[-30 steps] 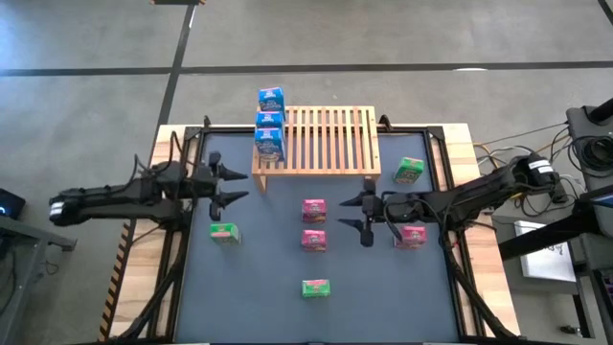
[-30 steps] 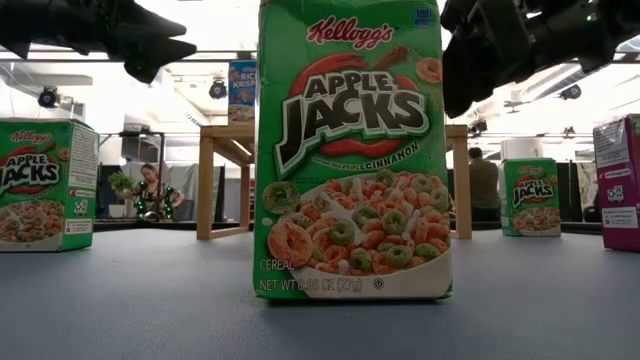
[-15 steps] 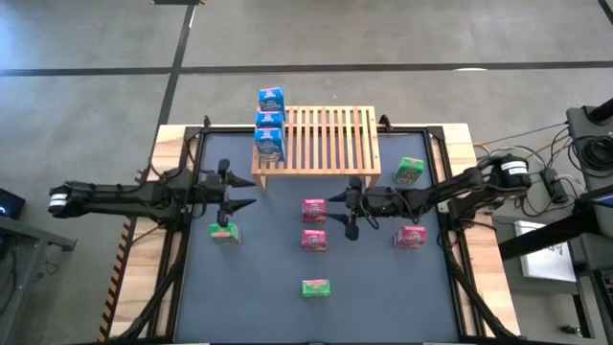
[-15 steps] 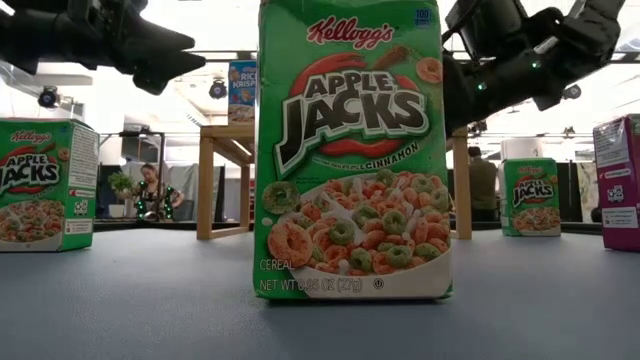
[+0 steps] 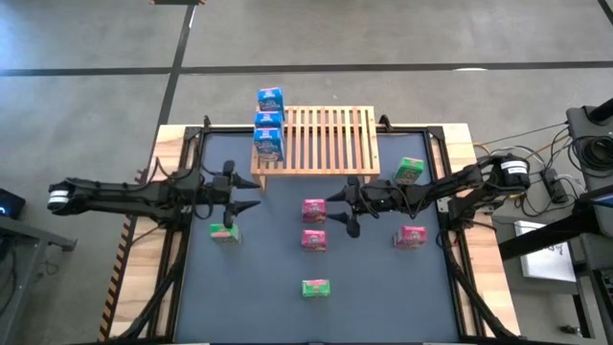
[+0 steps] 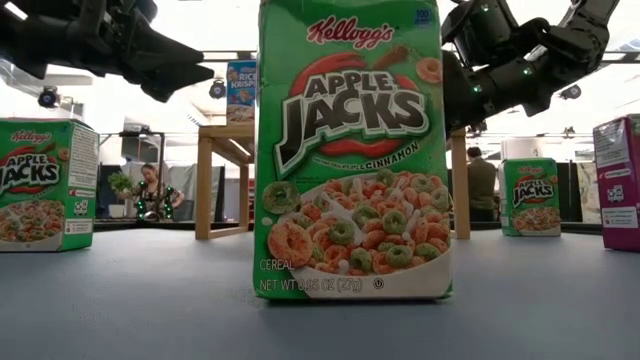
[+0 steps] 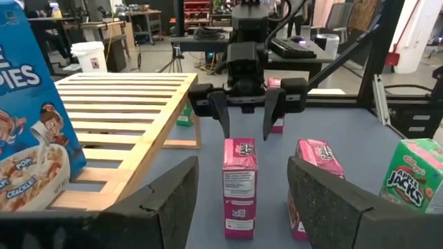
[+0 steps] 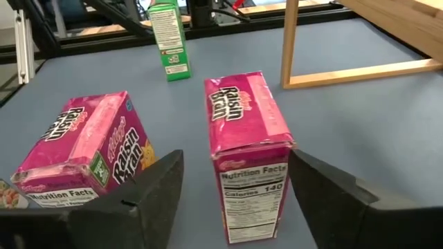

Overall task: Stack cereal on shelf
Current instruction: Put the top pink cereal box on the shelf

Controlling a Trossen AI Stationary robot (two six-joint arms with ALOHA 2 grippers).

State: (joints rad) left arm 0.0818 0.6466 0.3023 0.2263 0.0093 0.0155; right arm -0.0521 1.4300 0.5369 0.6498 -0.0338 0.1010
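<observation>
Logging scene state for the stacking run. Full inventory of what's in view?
blue cereal boxes: 3, blue, in a row on the shelf's left end
pink cereal boxes: 3, pink, on the tabletop in front of the shelf, centre to right
green cereal boxes: 3, green, scattered on the tabletop: left, near centre, right by the shelf
shelf: 1, light wood, far side of tabletop
left tool: open, above the left green box
right tool: open, beside the farther middle pink box
</observation>
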